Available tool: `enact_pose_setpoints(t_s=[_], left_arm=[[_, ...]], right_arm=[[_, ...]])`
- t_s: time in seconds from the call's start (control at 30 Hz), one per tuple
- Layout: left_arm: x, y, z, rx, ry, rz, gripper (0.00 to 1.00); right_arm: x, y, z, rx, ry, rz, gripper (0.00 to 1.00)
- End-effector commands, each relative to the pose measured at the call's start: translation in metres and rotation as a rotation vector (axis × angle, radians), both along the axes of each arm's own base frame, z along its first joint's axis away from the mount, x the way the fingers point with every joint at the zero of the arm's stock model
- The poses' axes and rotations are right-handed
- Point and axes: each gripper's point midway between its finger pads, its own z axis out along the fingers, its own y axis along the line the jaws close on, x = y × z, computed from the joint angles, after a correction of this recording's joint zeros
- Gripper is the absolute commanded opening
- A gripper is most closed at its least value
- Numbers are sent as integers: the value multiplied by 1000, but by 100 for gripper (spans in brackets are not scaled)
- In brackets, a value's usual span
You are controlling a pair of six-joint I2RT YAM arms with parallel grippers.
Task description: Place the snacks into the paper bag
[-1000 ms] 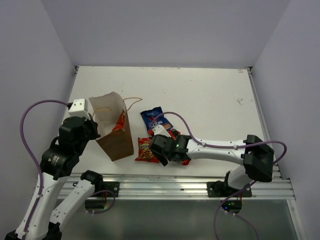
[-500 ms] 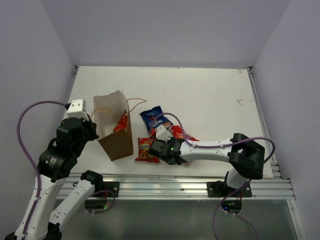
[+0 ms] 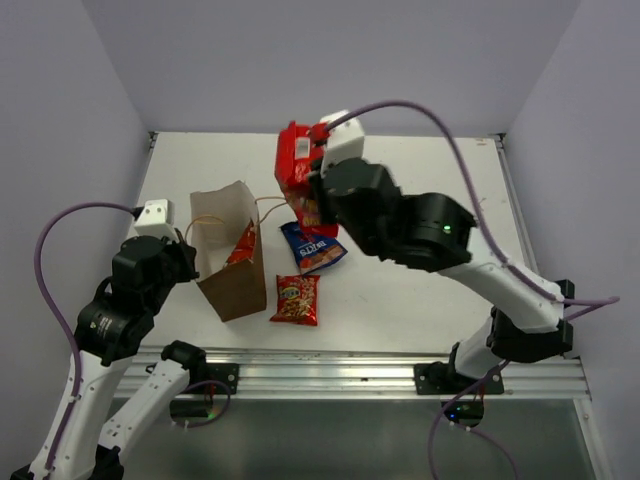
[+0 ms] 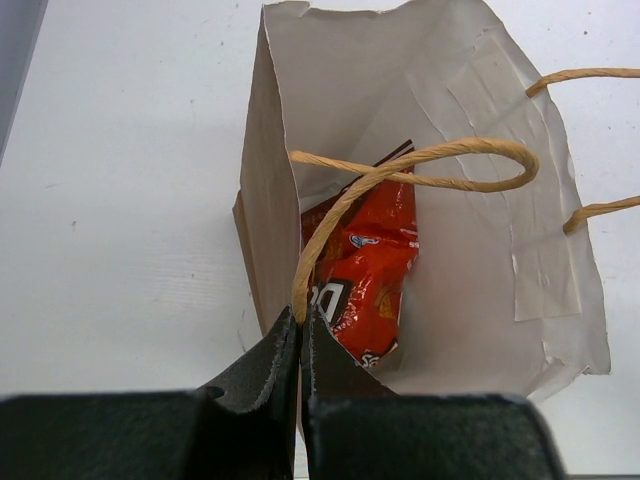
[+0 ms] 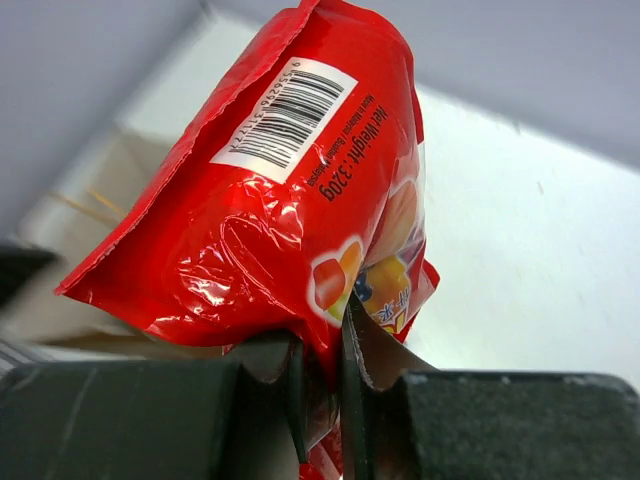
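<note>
Four snacks are showing, along with one paper bag [image 3: 236,288] and two grippers.

The right gripper [image 5: 320,340] is holding one snack up off the table [image 3: 430,210]. Its jaws are pinched narrow on the lower edge of the red packet [image 5: 270,200], which is sticking up and away from the fingers. This packet is glossy and crinkled, with a white barcode label near its top and round multicoloured candies printed on the side by the fingertips. Below this gripper, on the side toward the arm bases, the small blue bag [image 3: 315,247] is lying flat on the table. The small red-yellow packet [image 3: 297,299] is lying nearer the bases again, apart from the blue one. The paper bag is standing lower down and to this gripper's left.

The left gripper [image 4: 300,320] is squeezed fully together on the bag's near handle [image 4: 420,165], a thin loop of twisted paper rising from between its fingertips. Just ahead of those fingertips the brown bag is standing open, its inner walls creased. The far handle [image 4: 590,75] is hanging out past the rim, on the side away from the gripper. The fourth snack, the large red-orange chip bag [image 4: 365,265], is sitting inside the bag. It is leaning against the wall nearest this gripper.
</note>
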Motion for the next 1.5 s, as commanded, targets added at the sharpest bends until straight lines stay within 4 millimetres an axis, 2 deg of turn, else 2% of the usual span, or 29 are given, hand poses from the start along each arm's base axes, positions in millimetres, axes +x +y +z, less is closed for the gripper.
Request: enact_pose_setpoints(t_s=[0.0, 0.07, 0.1, 0.13, 0.17, 0.2, 0.27, 0.3, 0.37, 0.43, 0.57, 0.6, 0.63, 0.67, 0.7, 0.87, 1.03, 1.07, 1.13, 1.17, 1.2, 1.23, 1.27, 1.3, 1.33, 1.37, 1.4, 1.43, 1.47], left_arm=[[1, -7, 8, -26, -28, -32, 0], [1, -8, 8, -27, -31, -36, 0], [2, -8, 9, -29, -34, -35, 0], [2, -8, 9, -28, -32, -37, 0], [2, -8, 10, -32, -36, -38, 0], [2, -9, 10, -34, -36, -40, 0], [2, -10, 11, -37, -40, -43, 0], [2, -10, 11, -40, -41, -43, 0], [2, -11, 12, -45, -43, -45, 0], [2, -11, 12, -50, -45, -44, 0], [2, -11, 12, -52, -47, -44, 0], [2, -11, 14, -54, -52, -44, 0], [3, -11, 12, -53, -48, -44, 0], [3, -11, 12, -53, -48, -44, 0], [3, -12, 12, -53, -48, -44, 0], [4, -12, 12, -52, -54, -50, 0], [4, -13, 13, -50, -61, -54, 0], [4, -12, 13, -49, -60, -53, 0], [3, -12, 12, -47, -60, -53, 0], [3, -12, 11, -46, -58, -55, 0], [3, -12, 11, -45, -58, -56, 0], [3, -12, 11, -44, -57, -56, 0], [3, -12, 10, -45, -54, -57, 0], [3, -12, 9, -45, -54, -57, 0], [3, -12, 9, -44, -54, -57, 0], [3, -13, 9, -43, -54, -59, 0], [3, -13, 9, -41, -54, -62, 0], [3, -13, 9, -41, -54, -62, 0], [3, -12, 10, -41, -55, -61, 0]], right_arm=[[5, 16, 95, 138, -203, 111, 0], [-1, 50, 123, 261, -241, 229, 0], [2, 74, 113, 261, -223, 266, 0], [-1, 86, 122, 302, -226, 298, 0], [-1, 100, 120, 323, -215, 325, 0], [-4, 126, 105, 338, -170, 379, 0], [-11, 149, 104, 403, -140, 443, 0], [-10, 161, 88, 389, -116, 454, 0], [-9, 173, 82, 407, -104, 470, 0], [-8, 181, 71, 401, -80, 469, 0], [-6, 183, 49, 362, -39, 453, 0], [-6, 184, 30, 328, -12, 451, 0], [-6, 183, 24, 318, -5, 445, 0], [-7, 179, 26, 326, -9, 442, 0], [-6, 179, 10, 295, 11, 431, 0], [-6, 175, -27, 205, 78, 406, 0], [-12, 185, -71, 133, 173, 425, 1], [-13, 186, -77, 121, 189, 426, 19], [-15, 187, -84, 108, 207, 433, 33], [-16, 188, -82, 103, 200, 441, 58], [-16, 187, -71, 117, 182, 444, 70], [-17, 186, -62, 126, 168, 449, 78], [-18, 183, -52, 121, 146, 458, 82], [-21, 181, -19, 171, 98, 468, 89], [-27, 176, -1, 177, 65, 470, 93], [-31, 166, 39, 226, -10, 478, 96], [-36, 160, 55, 241, -39, 480, 99], [-45, 142, 78, 262, -76, 464, 99], [-50, 131, 90, 279, -91, 454, 99]])
